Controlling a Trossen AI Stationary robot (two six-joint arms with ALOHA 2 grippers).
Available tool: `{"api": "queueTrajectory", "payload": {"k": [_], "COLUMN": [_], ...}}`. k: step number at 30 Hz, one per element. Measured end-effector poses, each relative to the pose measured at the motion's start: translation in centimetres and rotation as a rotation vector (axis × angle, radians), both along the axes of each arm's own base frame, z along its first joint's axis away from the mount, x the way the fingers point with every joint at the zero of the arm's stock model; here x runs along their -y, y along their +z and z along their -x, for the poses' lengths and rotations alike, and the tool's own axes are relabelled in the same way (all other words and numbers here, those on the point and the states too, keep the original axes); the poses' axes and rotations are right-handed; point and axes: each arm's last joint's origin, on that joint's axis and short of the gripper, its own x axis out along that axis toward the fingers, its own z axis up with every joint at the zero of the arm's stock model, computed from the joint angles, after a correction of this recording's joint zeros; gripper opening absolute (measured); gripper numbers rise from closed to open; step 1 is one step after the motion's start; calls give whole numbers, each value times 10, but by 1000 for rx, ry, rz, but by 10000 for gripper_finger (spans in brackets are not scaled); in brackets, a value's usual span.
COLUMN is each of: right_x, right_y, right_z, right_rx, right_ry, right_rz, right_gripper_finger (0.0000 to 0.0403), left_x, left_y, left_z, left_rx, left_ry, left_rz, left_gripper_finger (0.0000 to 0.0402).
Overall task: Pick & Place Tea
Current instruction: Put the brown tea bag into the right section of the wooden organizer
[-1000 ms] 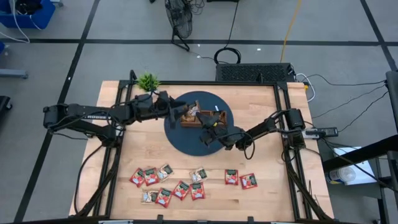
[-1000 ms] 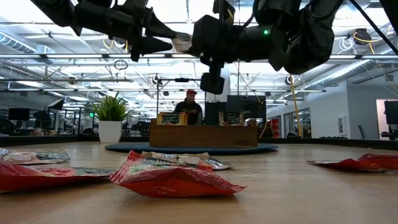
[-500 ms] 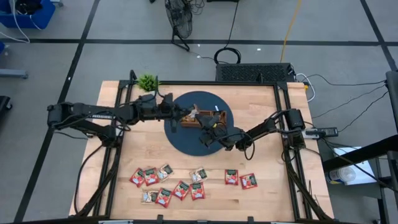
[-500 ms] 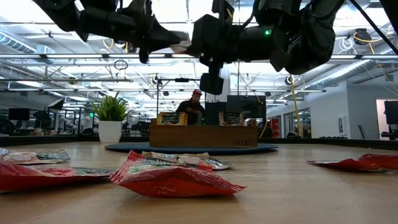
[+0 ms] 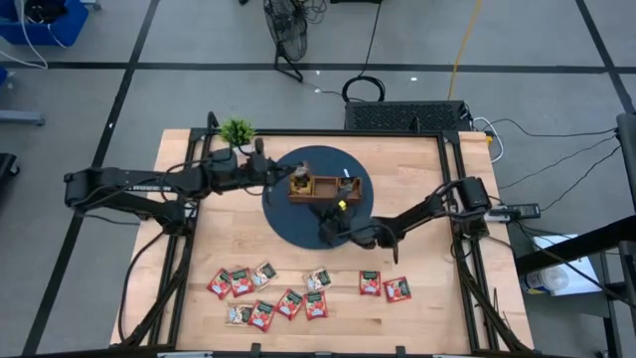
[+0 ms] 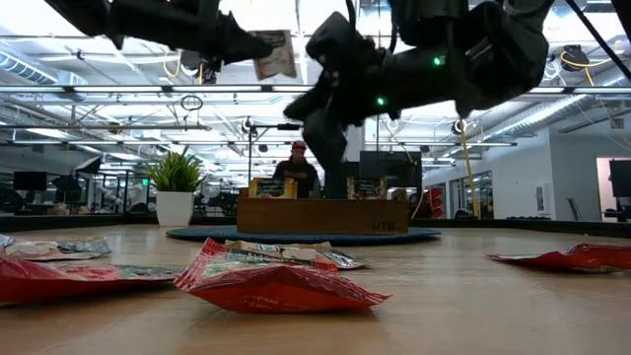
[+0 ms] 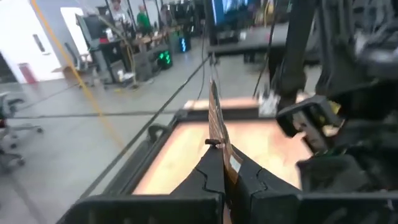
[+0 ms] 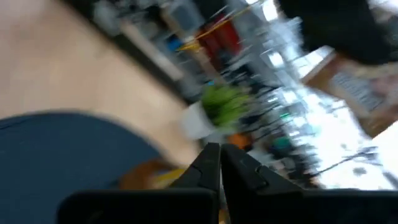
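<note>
The left gripper [image 5: 279,179] is pinched tight on one tea sachet [image 6: 275,55], carried edge-up in the air right by the left end of the wooden tray [image 5: 320,189], which sits on the dark round mat [image 5: 353,211] toward the back of the table [image 5: 417,259]. For this step I'd say keep that sachet vertical and line its edge up with a compartment slot before letting go, because a flat packet like that will probably flop sideways if it's dropped from too high or released at an angle. Moving lower, the right gripper [image 5: 328,234] hangs over the near edge of the mat, fingers closed with nothing in them as far as I can see, so it just needs to stay out of the lane. The rest of the tea sachets [image 5: 288,293] lie scattered along the front of the table, well apart from the tray. Fun thing about the views: the top-down one barely shows the held packet at all, while the low view shows it dangling clearly from the fingers [image 6: 242,45], and the left wrist view shows it edge-on between the closed tips [image 7: 214,177]. The low view also catches sachets standing in the tray and a person behind it.
</note>
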Motion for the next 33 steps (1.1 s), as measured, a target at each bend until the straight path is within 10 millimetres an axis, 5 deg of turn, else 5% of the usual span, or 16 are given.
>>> {"api": "queueTrajectory", "payload": {"k": [5,12,18,23,33], "right_x": [1,13,38,50,41], "right_y": [26,133,200,211,200], "right_z": [13,38,51,52,61], "right_rx": [-165,-279,-376,-428,-545], "right_ry": [-1,-17,41,21,61], "right_rz": [-123,-171,-512,-606,-930], "right_gripper_finger": [0,0,0,28,183], "left_x": [2,13,20,27,40], "left_y": [-13,-30,-38,-40,-55], "left_z": [1,-25,-52,-80,-118], "left_rx": [-125,-105,-108,-153,-231], "left_ry": [-3,-64,-131,-174,-224], "left_rz": [25,30,93,105,90], "left_gripper_finger": [2,1,1,1,1]}}
